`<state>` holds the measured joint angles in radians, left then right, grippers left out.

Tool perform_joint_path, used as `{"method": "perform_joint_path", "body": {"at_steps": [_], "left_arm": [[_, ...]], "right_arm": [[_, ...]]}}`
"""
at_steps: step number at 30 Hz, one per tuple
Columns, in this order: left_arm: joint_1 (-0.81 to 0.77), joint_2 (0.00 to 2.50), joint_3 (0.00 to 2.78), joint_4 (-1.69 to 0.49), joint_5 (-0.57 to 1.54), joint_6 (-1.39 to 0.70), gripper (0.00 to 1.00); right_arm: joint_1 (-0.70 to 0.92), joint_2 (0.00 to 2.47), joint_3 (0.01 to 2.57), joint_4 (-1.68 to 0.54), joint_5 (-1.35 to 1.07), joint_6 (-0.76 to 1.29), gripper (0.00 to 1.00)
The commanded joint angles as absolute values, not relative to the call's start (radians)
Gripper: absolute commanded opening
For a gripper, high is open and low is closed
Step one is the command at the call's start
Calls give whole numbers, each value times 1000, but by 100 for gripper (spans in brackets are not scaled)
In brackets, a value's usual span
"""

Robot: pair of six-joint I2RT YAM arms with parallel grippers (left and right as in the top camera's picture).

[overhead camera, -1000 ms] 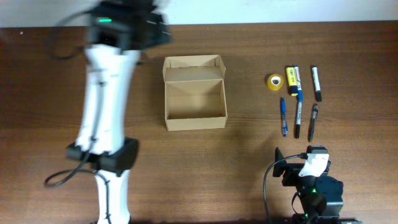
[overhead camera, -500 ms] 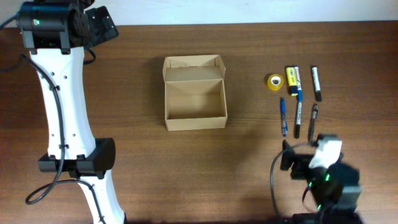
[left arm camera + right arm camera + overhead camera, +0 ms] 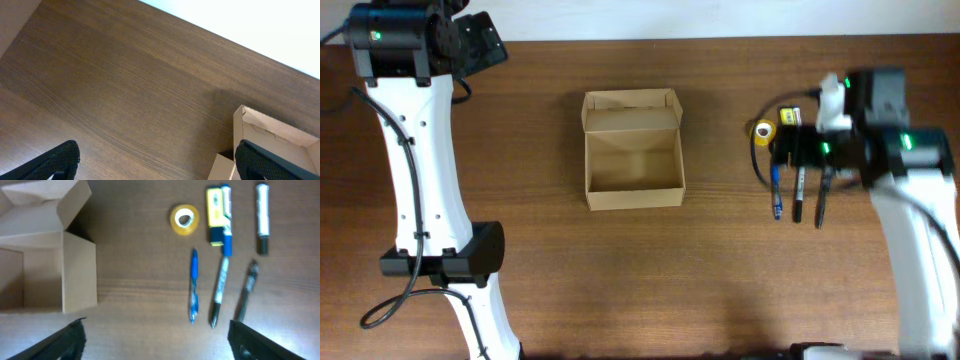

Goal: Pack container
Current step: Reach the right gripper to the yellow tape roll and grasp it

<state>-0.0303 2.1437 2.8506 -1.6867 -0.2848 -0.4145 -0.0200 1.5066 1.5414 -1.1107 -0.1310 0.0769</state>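
Right gripper point(image 3: 156, 341) has swung fwd from the table's near edge; we now hang jaws spread over the pens point(image 3: 219, 292), tape roll point(image 3: 184, 219) just beside them. Left gripper point(image 3: 160, 165) also spread, at far-left corner. Container point(image 3: 633, 165) sits open mid-table, btwn both arms.

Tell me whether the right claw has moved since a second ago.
Yes. The right claw went from the near edge of the table to above the pens, right of the container.
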Motion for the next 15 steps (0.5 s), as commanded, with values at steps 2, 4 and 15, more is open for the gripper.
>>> {"method": "perform_joint_path", "body": {"at_steps": [2, 4, 15], "left_arm": [[-25, 2148, 2847, -1687, -284, -406, 100], [-25, 2148, 2847, -1687, -284, -406, 100], [-25, 2148, 2847, -1687, -284, -406, 100]], "right_arm": [[-23, 1720, 1731, -1146, -133, 98, 94], [-18, 1806, 1800, -1177, -64, 131, 95], [30, 2079, 1884, -1128, 38, 131, 100]]}}
